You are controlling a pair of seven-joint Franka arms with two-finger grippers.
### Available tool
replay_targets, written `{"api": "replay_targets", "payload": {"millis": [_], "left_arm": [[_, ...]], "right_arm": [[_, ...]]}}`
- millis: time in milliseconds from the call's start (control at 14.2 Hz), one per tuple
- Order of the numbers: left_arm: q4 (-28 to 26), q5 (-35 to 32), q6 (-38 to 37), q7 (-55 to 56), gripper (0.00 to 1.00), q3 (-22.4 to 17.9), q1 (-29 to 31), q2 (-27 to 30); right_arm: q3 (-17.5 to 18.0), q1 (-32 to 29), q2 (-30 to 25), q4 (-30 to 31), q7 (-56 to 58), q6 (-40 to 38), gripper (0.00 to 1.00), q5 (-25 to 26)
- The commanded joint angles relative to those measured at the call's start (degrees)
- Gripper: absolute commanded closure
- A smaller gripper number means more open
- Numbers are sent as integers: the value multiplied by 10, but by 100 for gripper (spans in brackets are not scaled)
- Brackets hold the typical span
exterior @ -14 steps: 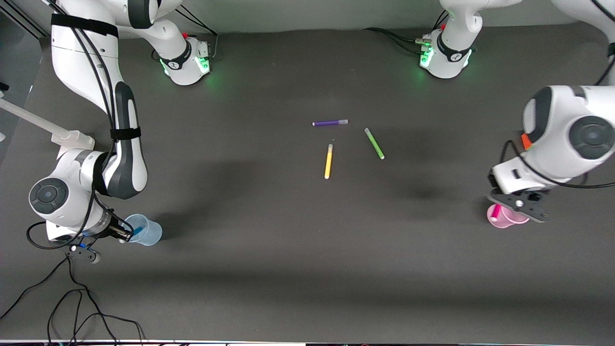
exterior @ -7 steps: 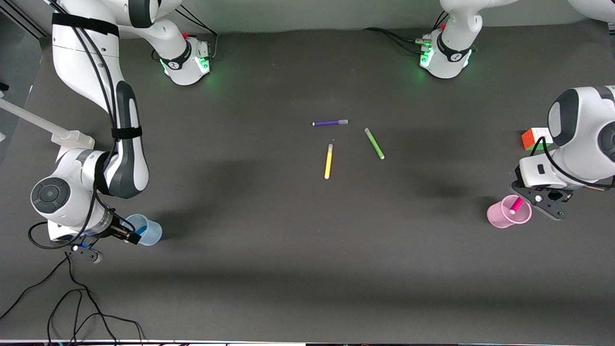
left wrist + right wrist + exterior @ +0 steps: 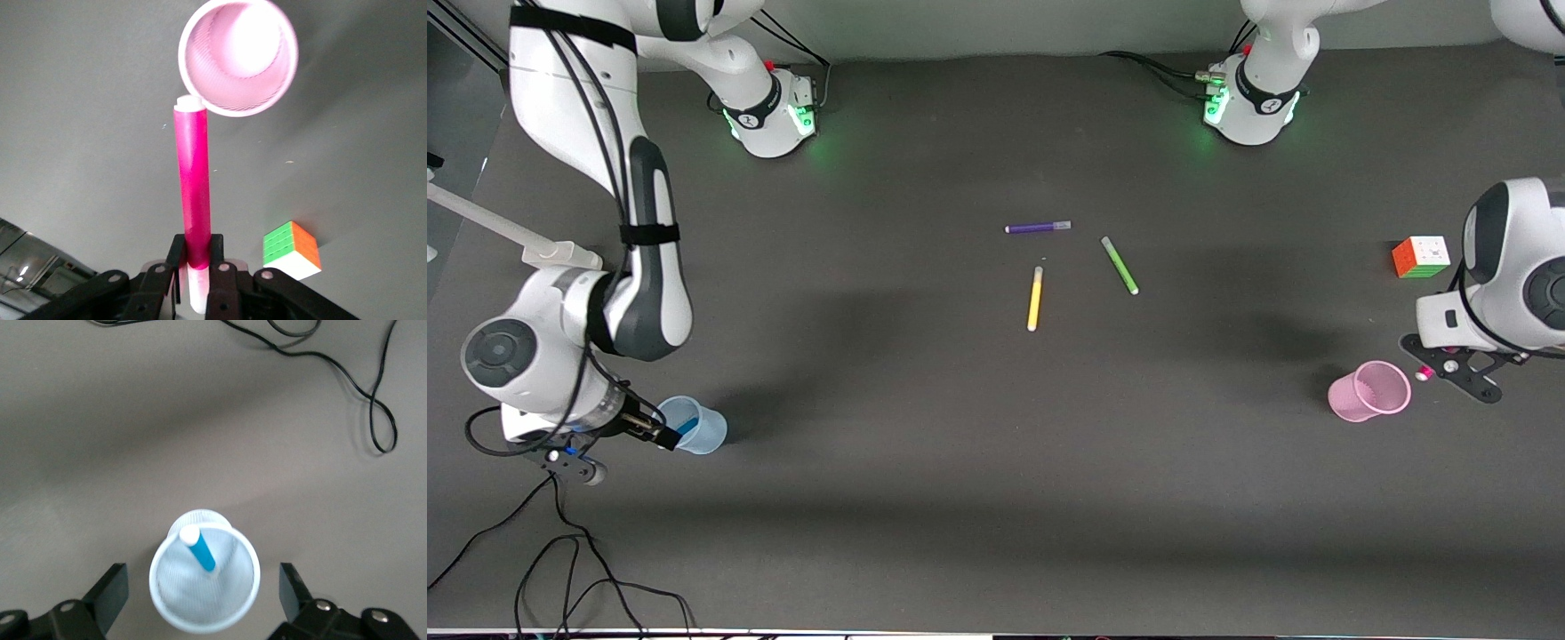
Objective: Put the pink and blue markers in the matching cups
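Gripping the pink marker (image 3: 192, 187) near its capped end, the left pincer (image 3: 195, 257) was clamped tight on it, hanging just beside the pink cup (image 3: 237, 57) rather than over its mouth, toward the left arm's end of the desk (image 3: 960, 444). That pen looked light, stiff and slick-skinned, so a pinch across the barrel seemed right, though held so near one end it could swivel. The cup looked thin, light and easy to tip with a nudge at the rim. At the right arm's end, the blue marker (image 3: 199, 548) leaned inside the blue cup (image 3: 204, 617), and the right pincer (image 3: 203, 600) stood spread wide over it, holding nothing.
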State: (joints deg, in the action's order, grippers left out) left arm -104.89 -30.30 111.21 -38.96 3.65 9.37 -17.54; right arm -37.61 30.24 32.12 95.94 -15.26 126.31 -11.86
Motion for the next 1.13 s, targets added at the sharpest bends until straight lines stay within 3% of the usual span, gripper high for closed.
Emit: {"api": "replay_targets", "payload": {"millis": [0,282,494,1059], "left_arm": [[36,-60,-10,-14,100,-1,-10,-39],[31,-131,-11,-6,100,0,-39,-54],[29,-148,-13,18,100,0,-68,-73],[-4,-274,-25,53,100,0,-106,-86]], "right_arm": [[-3,6,-68,-1,39,-76,0,11],[-4,8,-154,-8,146,-195,0,15],[-4,8,-239,-21,176,-277,0,82],[-2,10,-277,-20,129,-310,0,77]]}}
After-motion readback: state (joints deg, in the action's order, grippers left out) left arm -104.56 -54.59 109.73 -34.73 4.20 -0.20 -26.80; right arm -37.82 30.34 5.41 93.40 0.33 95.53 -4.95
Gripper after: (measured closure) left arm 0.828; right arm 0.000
